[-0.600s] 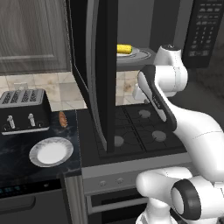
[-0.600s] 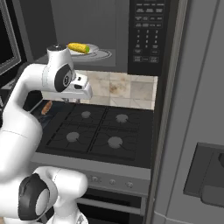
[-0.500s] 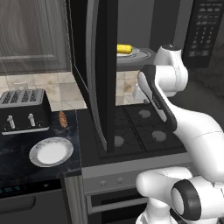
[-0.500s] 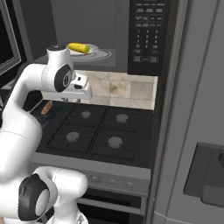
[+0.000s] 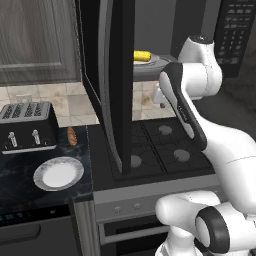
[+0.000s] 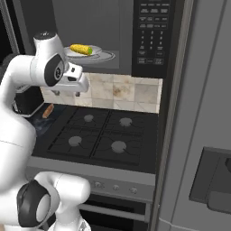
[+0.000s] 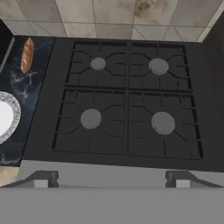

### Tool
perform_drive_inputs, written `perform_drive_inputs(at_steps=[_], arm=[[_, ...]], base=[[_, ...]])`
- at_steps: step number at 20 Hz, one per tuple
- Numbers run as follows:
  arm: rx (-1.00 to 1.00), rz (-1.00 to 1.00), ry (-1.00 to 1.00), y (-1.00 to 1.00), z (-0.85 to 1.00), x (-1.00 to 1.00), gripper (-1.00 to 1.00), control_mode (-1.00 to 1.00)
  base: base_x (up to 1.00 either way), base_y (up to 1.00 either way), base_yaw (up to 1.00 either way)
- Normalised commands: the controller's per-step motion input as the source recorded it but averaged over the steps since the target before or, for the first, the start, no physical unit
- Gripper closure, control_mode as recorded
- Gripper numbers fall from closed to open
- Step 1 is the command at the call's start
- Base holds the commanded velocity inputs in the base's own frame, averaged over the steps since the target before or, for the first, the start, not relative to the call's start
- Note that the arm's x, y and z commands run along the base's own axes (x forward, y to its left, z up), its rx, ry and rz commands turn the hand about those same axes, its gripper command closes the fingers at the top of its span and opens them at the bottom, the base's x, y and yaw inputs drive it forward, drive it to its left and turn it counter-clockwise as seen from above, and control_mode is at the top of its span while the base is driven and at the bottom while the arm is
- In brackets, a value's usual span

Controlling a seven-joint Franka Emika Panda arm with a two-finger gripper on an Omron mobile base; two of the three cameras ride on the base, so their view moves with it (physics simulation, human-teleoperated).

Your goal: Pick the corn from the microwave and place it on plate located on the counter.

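The corn [image 6: 81, 48] is seen inside the open microwave [image 6: 153, 36]; the pincer [image 6: 67, 93], held above the stovetop [image 7: 129, 98], is open.

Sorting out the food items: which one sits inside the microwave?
The corn, a yellow cob on the microwave turntable; the brown bread lump lies on the counter.

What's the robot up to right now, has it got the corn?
Gripper empty, above the stovetop. Corn lies in the open microwave. Plate bare on the counter. Nothing blocking.
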Motion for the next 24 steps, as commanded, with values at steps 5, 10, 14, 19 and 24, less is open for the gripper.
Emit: perform_drive_inputs(at_steps=[5, 10, 14, 19, 24], arm=[[0.0, 0.01, -0.01, 0.19, 0.87, -0.1, -1.0, -1.0], [0.0, 0.03, -0.07, 0.2, 0.74, -0.02, -1.0, -1.0], [0.0, 0.16, -0.39, 0.08, 0.25, 0.0, -1.0, -1.0], [0.0, 0.23, -0.44, 0.0, 0.04, 0.0, -1.0, -1.0], [0.0, 0.08, -0.13, 0.01, 0.15, 0.04, -1.0, -1.0]], base=[[0.0, 0.0, 0.0], [0.0, 0.0, 0.0], [0.0, 0.0, 0.0], [0.0, 0.0, 0.0], [0.0, 0.0, 0.0]])
